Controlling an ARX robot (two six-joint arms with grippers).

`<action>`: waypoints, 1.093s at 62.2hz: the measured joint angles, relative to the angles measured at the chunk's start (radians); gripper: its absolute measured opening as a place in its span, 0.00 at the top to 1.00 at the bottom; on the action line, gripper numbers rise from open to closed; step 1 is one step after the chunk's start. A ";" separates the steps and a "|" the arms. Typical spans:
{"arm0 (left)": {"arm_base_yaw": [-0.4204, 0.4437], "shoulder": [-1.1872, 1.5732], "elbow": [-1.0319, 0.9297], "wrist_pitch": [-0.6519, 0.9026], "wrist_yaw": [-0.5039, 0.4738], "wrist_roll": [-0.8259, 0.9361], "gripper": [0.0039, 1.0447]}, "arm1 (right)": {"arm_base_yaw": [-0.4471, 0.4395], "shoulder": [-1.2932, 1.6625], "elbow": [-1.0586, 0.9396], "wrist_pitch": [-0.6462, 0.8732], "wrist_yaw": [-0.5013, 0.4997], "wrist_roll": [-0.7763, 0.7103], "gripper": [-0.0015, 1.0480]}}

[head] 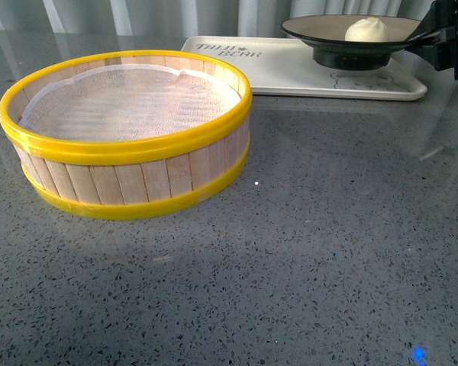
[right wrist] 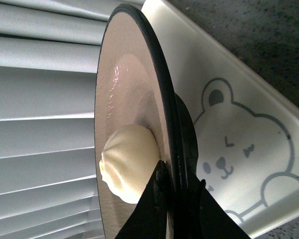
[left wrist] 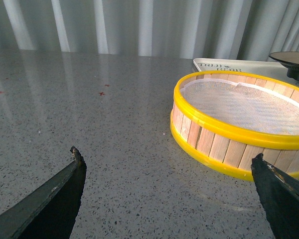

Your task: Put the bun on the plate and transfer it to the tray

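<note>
Right gripper (right wrist: pixel 177 189) pinches plate (head: pixel 318 29) rim, mostly cropped; bun (head: pixel 366 30) inside; tray (head: pixel 275 72) contact unclear.

On table (head: pixel 328 252): steamer basket (head: pixel 130 179) front-left; tray (head: pixel 267 69) behind it, to right; plate (head: pixel 320 29) over tray's right half; bun (head: pixel 366 30) in plate; right pincer (head: pixel 427 34) at plate's right rim.
</note>
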 joint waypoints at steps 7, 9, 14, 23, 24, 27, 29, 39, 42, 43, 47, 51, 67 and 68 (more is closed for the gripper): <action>0.000 0.000 0.000 0.000 0.000 0.000 0.06 | 0.000 0.000 -0.006 0.031 -0.013 -0.004 0.97; 0.000 0.000 0.000 0.000 0.000 0.000 0.06 | 0.000 0.000 -0.010 0.036 -0.019 -0.005 0.97; 0.000 0.000 0.000 0.000 0.000 0.000 0.06 | -0.001 0.005 -0.017 0.037 -0.022 -0.010 0.97; 0.000 0.000 0.000 0.000 0.000 0.000 0.06 | -0.010 0.021 -0.021 0.034 -0.021 -0.015 0.97; 0.000 0.000 0.000 0.000 0.000 0.000 0.06 | -0.010 0.021 -0.021 0.033 -0.022 -0.016 0.97; 0.000 0.000 0.000 0.000 0.000 0.000 0.06 | -0.012 0.025 -0.021 0.032 -0.022 -0.018 0.97; 0.000 0.000 0.000 0.000 0.000 0.000 0.06 | -0.012 0.026 -0.021 0.031 -0.022 -0.018 0.97; 0.000 0.000 0.000 0.000 0.000 0.000 0.06 | -0.014 0.028 -0.027 0.018 -0.022 -0.024 0.97; 0.000 0.000 0.000 0.000 0.000 0.000 0.06 | -0.014 0.028 -0.027 0.018 -0.022 -0.025 0.97; 0.000 0.000 0.000 0.000 0.000 0.000 0.06 | -0.014 0.028 -0.027 0.018 -0.022 -0.025 0.97; 0.000 0.000 0.000 0.000 0.000 0.000 0.06 | -0.013 0.028 -0.027 0.018 -0.023 -0.025 0.97; 0.000 0.000 0.000 0.000 0.000 0.000 0.06 | -0.013 0.028 -0.029 0.018 -0.025 -0.026 0.91; 0.000 0.000 0.000 0.000 0.000 0.000 0.06 | -0.013 0.028 -0.029 0.012 -0.037 -0.025 0.49; 0.000 0.000 0.000 0.000 0.000 0.000 0.06 | -0.013 0.028 -0.029 0.012 -0.037 -0.024 0.47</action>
